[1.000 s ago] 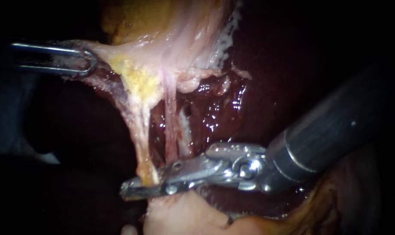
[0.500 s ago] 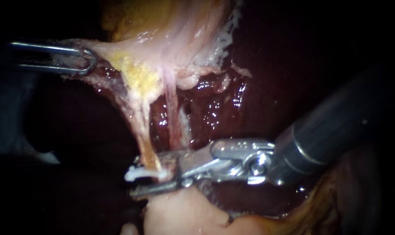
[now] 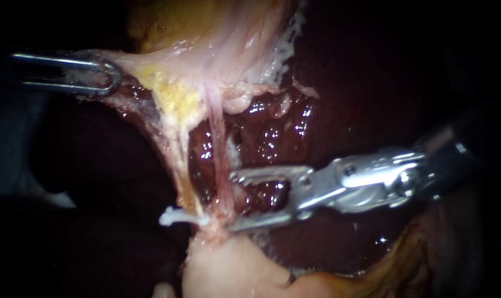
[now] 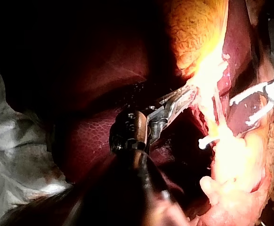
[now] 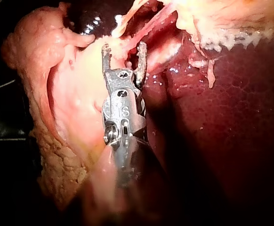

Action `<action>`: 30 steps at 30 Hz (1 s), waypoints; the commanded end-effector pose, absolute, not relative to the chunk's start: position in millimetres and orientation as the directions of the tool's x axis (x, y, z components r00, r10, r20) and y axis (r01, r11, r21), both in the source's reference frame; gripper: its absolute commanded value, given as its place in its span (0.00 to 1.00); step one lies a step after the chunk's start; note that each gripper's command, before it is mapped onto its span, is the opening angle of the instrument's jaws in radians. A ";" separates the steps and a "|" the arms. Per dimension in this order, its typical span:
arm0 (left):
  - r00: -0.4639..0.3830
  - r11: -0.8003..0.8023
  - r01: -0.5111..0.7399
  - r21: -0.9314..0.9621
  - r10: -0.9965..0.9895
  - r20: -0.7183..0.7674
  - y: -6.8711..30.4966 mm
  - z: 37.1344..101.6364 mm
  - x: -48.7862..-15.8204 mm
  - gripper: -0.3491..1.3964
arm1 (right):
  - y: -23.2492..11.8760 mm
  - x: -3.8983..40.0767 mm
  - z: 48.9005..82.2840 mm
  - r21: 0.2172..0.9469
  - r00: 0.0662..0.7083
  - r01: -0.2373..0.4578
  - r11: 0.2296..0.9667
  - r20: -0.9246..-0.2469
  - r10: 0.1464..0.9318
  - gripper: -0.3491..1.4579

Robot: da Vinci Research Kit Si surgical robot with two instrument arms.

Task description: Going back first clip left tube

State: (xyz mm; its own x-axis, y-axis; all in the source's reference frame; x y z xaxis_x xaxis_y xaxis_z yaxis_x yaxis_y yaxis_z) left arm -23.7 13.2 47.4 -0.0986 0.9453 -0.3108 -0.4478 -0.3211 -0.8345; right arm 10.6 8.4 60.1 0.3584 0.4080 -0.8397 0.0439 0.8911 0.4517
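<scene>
**A:** Where is the clip sitting?

**B:** The clip is sitting across the foot of the left tube, toward seven o'clock in the endoscope view. One end is poking out free.

**A:** And the hands?

**B:** The right instrument, coming in from three o'clock, is showing its hand spread, jaws wide apart and empty. Its tips are lying just beside the pink right tube; I can't tell whether the lower one is touching it. The left instrument, at ten o'clock, is pinching the pale tissue and pulling both tubes taut.

**A:** So how should the backing off go?

**B:** I'm thinking straight back along the shaft toward three o'clock. Leave the hand spread until the tips are clearing the right tube, so nothing is snagging. Avoid sweeping toward seven o'clock, where the clip could get knocked. The left hand should be pulling evenly, because any slack would be letting the tubes sag against the liver behind.
</scene>
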 end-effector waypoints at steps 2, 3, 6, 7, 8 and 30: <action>-0.099 -0.321 -0.448 -0.835 0.945 -0.311 13.2 47.4 -23.7 0.00 | 9.1 9.0 59.5 0.441 0.360 0.041 0.897 -0.844 0.399 0.47; -0.099 -0.321 -0.448 -0.835 0.945 -0.311 13.2 47.4 -23.7 0.00 | 9.4 8.4 59.2 0.439 0.360 0.041 0.897 -0.844 0.397 0.47; -0.099 -0.321 -0.448 -0.835 0.945 -0.311 13.2 47.5 -23.7 0.00 | 10.1 6.6 58.6 0.426 0.362 0.038 0.904 -0.849 0.385 0.47; -0.099 -0.321 -0.448 -0.835 0.945 -0.311 13.3 47.5 -23.7 0.00 | 10.4 6.1 58.4 0.423 0.363 0.036 0.905 -0.850 0.383 0.47; -0.099 -0.321 -0.448 -0.835 0.945 -0.311 13.3 47.5 -23.7 0.00 | 10.6 5.8 58.3 0.420 0.363 0.035 0.907 -0.851 0.380 0.47; -0.100 -0.333 -0.444 -0.832 0.941 -0.323 12.3 51.2 -27.8 0.00 | 11.7 3.4 58.5 0.410 0.363 0.046 0.911 -0.856 0.367 0.47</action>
